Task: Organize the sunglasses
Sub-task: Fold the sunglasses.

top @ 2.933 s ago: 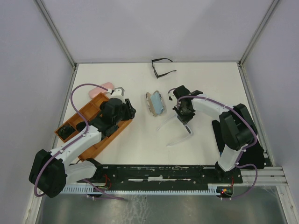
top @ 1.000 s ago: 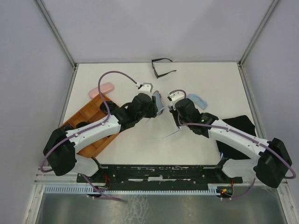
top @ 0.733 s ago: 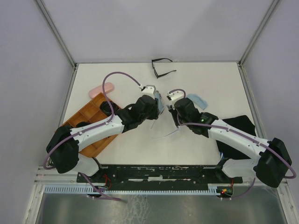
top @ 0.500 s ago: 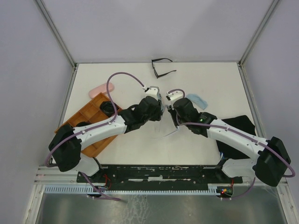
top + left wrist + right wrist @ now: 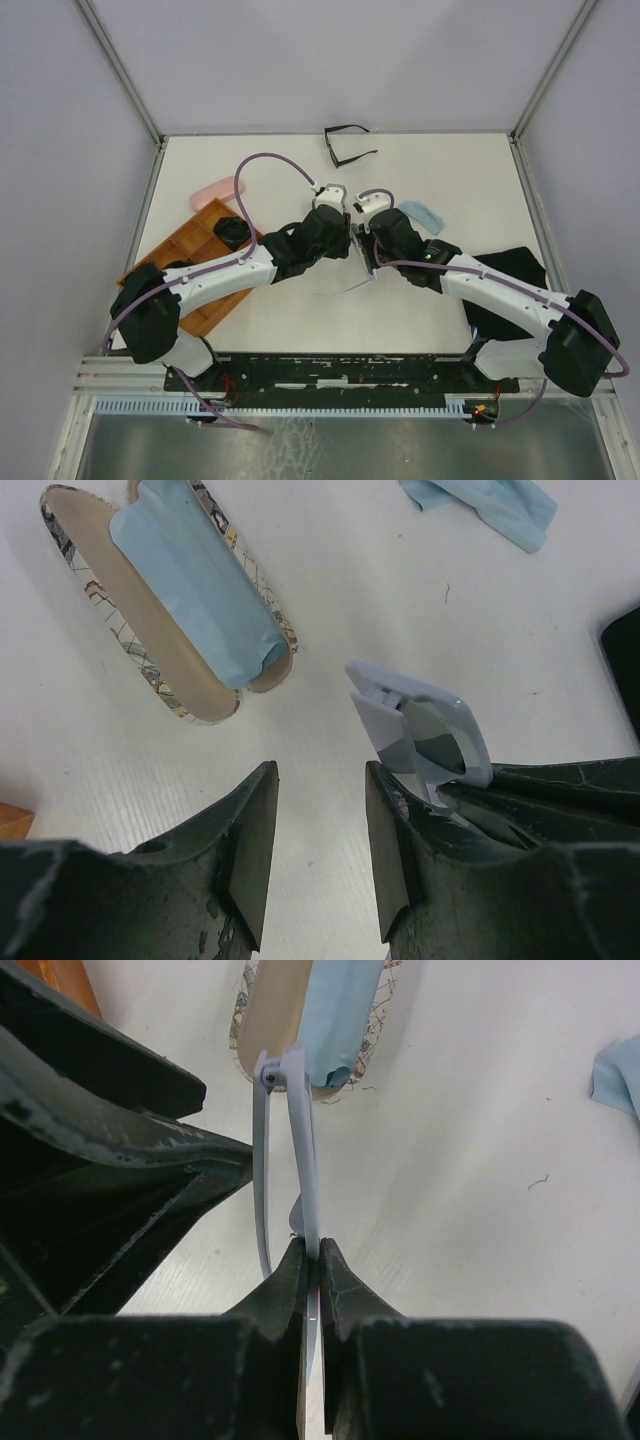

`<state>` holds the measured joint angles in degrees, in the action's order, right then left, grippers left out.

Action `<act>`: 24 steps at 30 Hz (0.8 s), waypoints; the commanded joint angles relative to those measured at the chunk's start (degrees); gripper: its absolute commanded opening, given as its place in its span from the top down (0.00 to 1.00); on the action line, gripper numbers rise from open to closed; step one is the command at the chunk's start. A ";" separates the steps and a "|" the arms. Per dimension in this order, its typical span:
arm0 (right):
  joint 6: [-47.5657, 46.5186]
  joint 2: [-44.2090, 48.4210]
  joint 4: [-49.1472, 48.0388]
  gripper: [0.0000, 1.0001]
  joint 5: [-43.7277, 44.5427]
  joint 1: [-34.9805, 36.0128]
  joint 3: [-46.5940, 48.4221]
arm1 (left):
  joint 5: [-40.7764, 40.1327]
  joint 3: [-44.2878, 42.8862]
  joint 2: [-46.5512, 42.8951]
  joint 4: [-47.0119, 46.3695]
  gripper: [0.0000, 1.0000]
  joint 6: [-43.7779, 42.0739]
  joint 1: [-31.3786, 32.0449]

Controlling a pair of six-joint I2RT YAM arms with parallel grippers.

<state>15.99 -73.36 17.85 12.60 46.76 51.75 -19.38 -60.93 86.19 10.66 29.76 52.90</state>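
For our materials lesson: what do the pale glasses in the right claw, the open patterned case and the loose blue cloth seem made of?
Pale glasses: likely plastic, smooth and faintly glossy, moulded frame with a hinge.
Patterned case: stiff shell, printed outside, matt tan lining; leatherette or fabric, unclear.
Loose blue cloth: soft textile, perhaps microfibre; it lies in folds.

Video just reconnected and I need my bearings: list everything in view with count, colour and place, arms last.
black-framed glasses: one, black, far edge of table.
pale-framed glasses: one, pale grey-blue, centre, gripped.
patterned case: one, open, pale-blue inside, centre.
wooden tray: one, orange-brown, left side.
dark sunglasses: at least one, black, in tray.
pink case: one, pink, beyond tray.
light-blue cloth: one, light blue, right of centre.
black object: one, black, right side, unidentifiable.
left gripper: one, black, open beside pale-framed glasses.
right gripper: one, black, shut on pale-framed glasses.
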 commanded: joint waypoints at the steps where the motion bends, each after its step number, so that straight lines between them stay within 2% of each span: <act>1: 2.05 -0.40 -4.23 1.00 -2.97 0.43 2.84 | 0.42 -2.87 0.56 -2.85 0.52 1.18 0.60; 5: 2.92 -0.56 -3.99 1.00 -1.09 0.43 2.66 | -0.23 -2.78 -0.19 -2.92 0.52 0.75 0.59; 9: 3.31 -0.40 -2.17 1.00 7.90 0.38 2.27 | -2.31 -1.26 -3.63 -3.09 0.52 -0.68 0.65; 12: 4.73 0.05 -3.80 1.00 12.93 -0.21 0.86 | -0.84 -1.35 -5.56 -2.52 0.50 -4.19 0.65; 19: 9.69 -4.12 -2.56 1.00 14.92 -6.97 6.35 | 2.92 1.50 -11.70 -0.90 0.50 -6.89 0.66; 24: 15.46 -2.89 -2.75 1.00 12.56 -12.79 8.65 | 6.79 5.37 -15.35 -2.51 0.50 -9.73 0.78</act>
<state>25.41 -78.28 17.08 24.43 37.56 56.42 -16.27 -57.95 73.95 10.48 25.02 53.28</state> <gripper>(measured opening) 0.082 0.496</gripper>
